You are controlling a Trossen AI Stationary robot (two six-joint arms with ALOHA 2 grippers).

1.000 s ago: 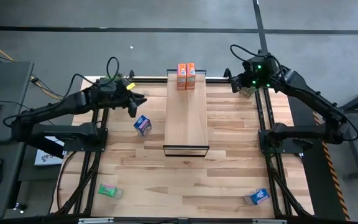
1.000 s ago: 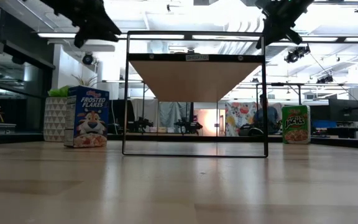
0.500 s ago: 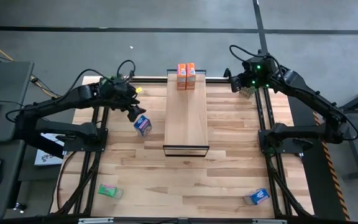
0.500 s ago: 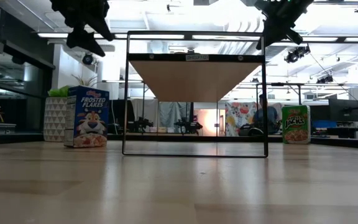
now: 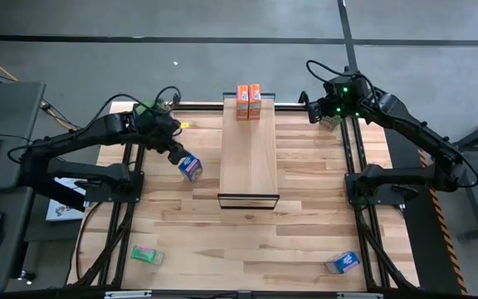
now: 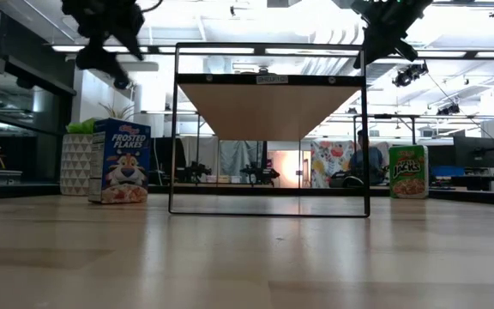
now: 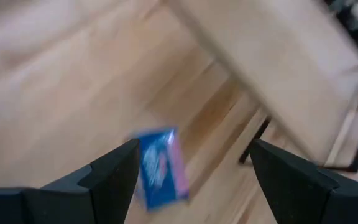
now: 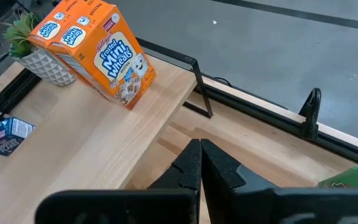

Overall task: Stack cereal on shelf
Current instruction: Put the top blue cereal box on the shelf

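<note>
Two orange Frosted Mini-Wheats boxes (image 5: 248,101) stand side by side at the far end of the shelf (image 5: 249,162), a long light-wood plank on a thin black frame in the middle of the counter (image 5: 305,224). The other cereal lies scattered on the counter. A blue Frosted Flakes box (image 5: 190,167) sits just to the left of the shelf, a green box (image 5: 146,255) lies near the front left corner, and a second blue box (image 5: 342,262) lies near the front right corner. Another green box (image 5: 332,123), lettered like Apple Jacks in the low view, stands at the far right edge.

The left gripper (image 5: 175,152) hangs above the counter just behind the blue Frosted Flakes box, not touching it. Its jaws are spread wide, and in the left wrist view the blue box shows between the two dark fingers (image 7: 114,171), nearer one of them. The right gripper (image 5: 311,110) waits above the far right corner, beside the green box, with its jaws pressed together on nothing; its wrist view looks past them to the orange boxes and a potted plant (image 8: 33,46) behind them.

In the low view a person (image 6: 368,161) sits in the room beyond the shelf.
</note>
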